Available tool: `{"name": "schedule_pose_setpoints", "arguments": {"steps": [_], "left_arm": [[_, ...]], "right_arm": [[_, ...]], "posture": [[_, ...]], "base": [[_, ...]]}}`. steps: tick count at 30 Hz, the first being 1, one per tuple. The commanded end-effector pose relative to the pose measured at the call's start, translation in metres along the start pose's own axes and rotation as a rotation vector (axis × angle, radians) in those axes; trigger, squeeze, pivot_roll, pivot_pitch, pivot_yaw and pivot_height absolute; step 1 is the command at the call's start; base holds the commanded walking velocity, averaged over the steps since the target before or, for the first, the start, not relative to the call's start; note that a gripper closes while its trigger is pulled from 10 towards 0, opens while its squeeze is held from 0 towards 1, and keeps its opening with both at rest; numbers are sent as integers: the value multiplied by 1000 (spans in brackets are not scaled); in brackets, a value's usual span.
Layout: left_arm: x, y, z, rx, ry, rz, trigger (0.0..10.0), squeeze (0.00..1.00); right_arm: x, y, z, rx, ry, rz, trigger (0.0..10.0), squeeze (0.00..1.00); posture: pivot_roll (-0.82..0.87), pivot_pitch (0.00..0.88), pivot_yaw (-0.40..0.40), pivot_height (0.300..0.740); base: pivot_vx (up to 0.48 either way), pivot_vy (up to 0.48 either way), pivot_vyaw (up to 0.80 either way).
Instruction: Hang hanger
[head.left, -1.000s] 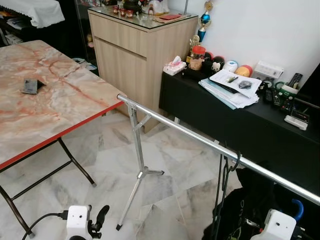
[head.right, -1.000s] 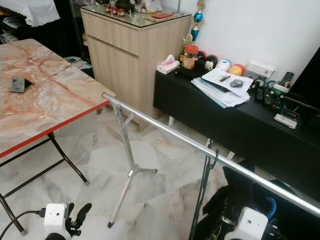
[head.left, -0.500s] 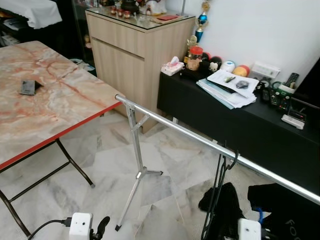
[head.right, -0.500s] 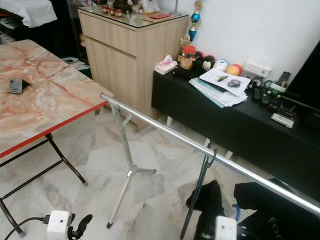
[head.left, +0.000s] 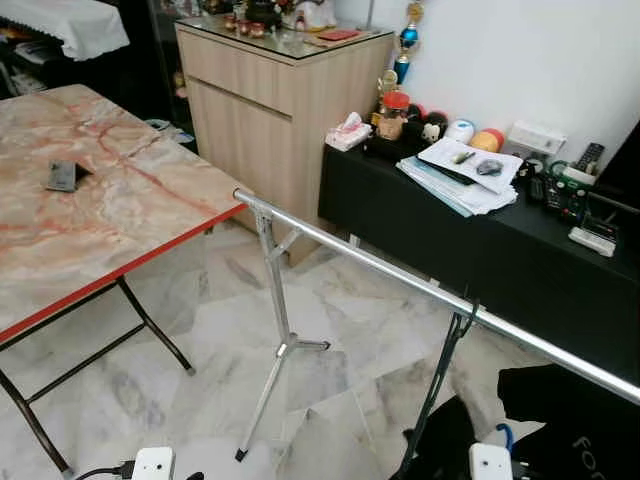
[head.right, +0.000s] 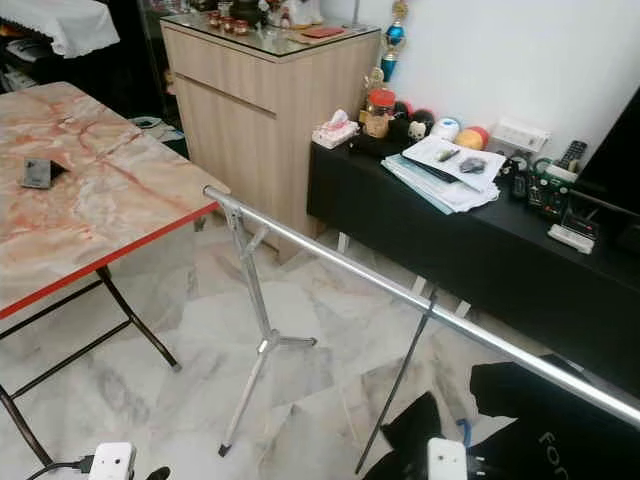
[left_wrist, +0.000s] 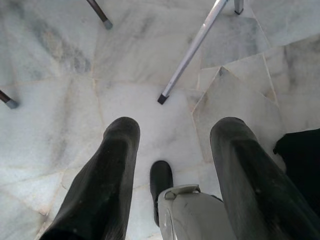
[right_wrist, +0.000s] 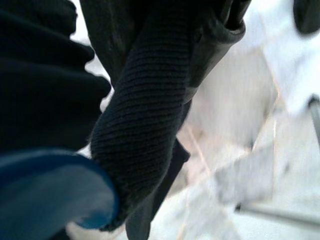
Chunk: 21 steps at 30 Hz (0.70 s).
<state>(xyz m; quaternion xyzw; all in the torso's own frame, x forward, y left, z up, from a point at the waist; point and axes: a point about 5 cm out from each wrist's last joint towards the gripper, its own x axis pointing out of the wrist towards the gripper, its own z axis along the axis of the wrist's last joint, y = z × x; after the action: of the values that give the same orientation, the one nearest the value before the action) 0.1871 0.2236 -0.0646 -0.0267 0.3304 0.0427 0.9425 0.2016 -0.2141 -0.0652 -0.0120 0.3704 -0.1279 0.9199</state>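
Rail (head.left: 400, 281): silver, running from near the table (head.left: 120, 210) toward the right, on a folding stand (head.left: 275, 330).
Hanger (head.left: 445, 355): black, hooked on the rail right of centre, hanging tilted down to the left.
Black garment (head.left: 570, 420): low at near right.
Left gripper (left_wrist: 172, 145): fingers spread wide over the marble floor (left_wrist: 60, 100), holding nothing.
Right gripper: black knit fabric (right_wrist: 145, 110) fills its wrist view; finger state cannot be told.
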Motion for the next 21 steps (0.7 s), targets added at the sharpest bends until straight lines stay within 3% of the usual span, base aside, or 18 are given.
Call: {"name": "schedule_pose_setpoints", "arguments": {"steps": [1,10,21], "left_arm": [[-2,1,-8,-6,36,11,10000,0],[-4,0,-15,-17,71,18,10000,0],[-7,0,-22,-30,95,16,10000,0]], "right_arm": [[0,1,3,15,-32,-14,10000,0],[-3,2,-6,32,-34,-33,10000,0],[-1,-2,2,57,-66,-57,10000,0]], "posture": [[-14,82,-42,740],[-22,84,-33,740],[-24,67,-34,740]], "base": [[0,0,0],[0,0,0],[0,0,0]]}}
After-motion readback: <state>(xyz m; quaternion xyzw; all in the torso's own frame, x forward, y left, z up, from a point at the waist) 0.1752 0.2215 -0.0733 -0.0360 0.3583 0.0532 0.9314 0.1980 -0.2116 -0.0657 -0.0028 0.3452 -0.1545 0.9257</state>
